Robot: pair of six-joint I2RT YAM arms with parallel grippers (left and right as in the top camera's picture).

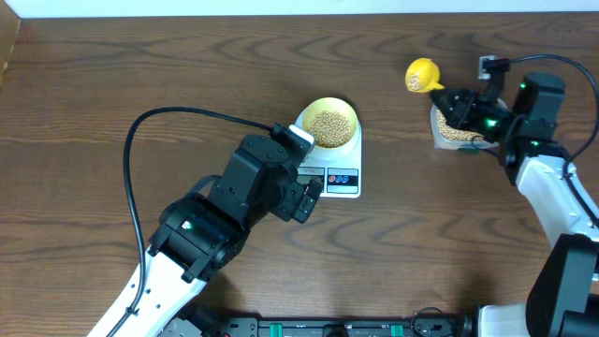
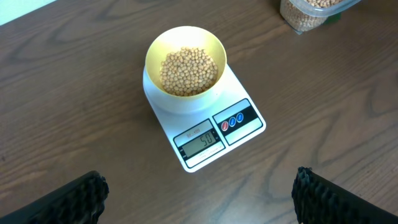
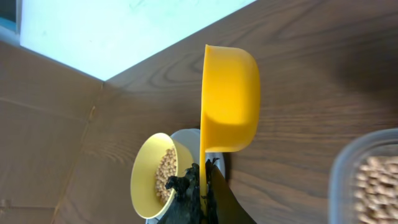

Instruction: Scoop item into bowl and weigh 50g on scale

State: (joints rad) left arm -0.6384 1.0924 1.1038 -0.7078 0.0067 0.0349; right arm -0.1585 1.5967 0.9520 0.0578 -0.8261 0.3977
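Many tan beans (image 2: 189, 71) lie in the pale-yellow bowl (image 2: 155, 46), which sits on the white scale (image 2: 165, 118) at the middle of the frame. Its display (image 2: 200, 140) seems to show the target weight, so we judge the weighing all but done. At upper right, our right claw (image 1: 459, 103) is pressed together on the handle of the yellow scoop (image 1: 422, 74), held above the table beside the clear tub (image 1: 456, 133); it carries some beans. Our left claw (image 1: 309, 197) hangs spread wide and empty just left of the scale. Next we would hold back further pouring, confirm the reading, and set the scoop down.
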